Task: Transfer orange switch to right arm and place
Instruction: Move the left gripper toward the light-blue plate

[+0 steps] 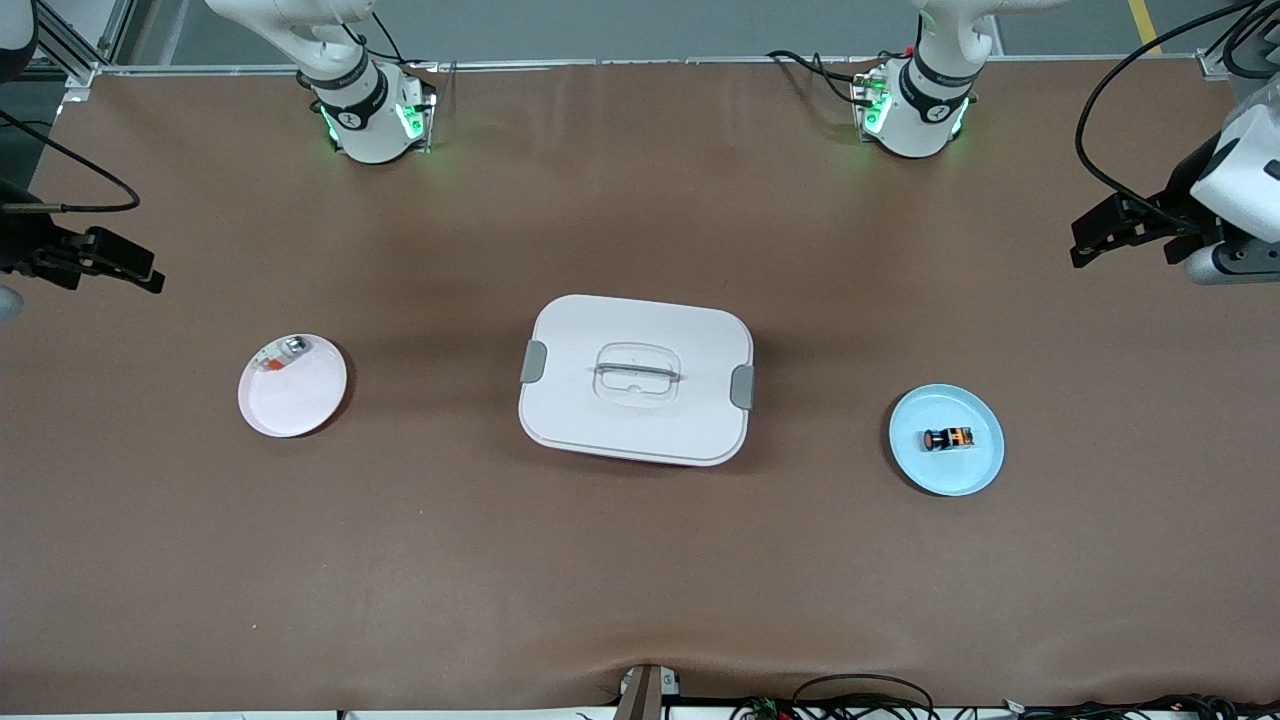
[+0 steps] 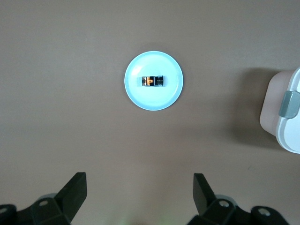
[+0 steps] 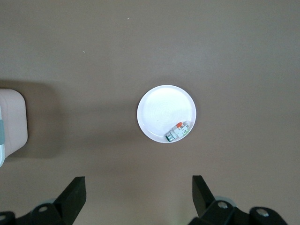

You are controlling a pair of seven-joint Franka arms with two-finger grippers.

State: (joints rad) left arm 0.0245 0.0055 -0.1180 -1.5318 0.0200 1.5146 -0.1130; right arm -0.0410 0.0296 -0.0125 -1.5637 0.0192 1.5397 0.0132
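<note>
The orange switch (image 1: 947,438) lies on its side on a light blue plate (image 1: 940,478) toward the left arm's end of the table. It also shows in the left wrist view (image 2: 153,81) on that plate (image 2: 153,101). My left gripper (image 1: 1088,240) hangs open and empty over bare table at the left arm's end, apart from the plate; in its wrist view (image 2: 139,187) the jaws stand wide. My right gripper (image 1: 140,268) hangs open and empty over the right arm's end, its jaws wide in its own view (image 3: 138,190).
A white lidded box (image 1: 636,330) with grey latches and a clear handle sits mid-table. A white plate (image 1: 295,405) toward the right arm's end holds a clear-white part (image 1: 283,353) with red and silver bits, which also shows in the right wrist view (image 3: 177,131).
</note>
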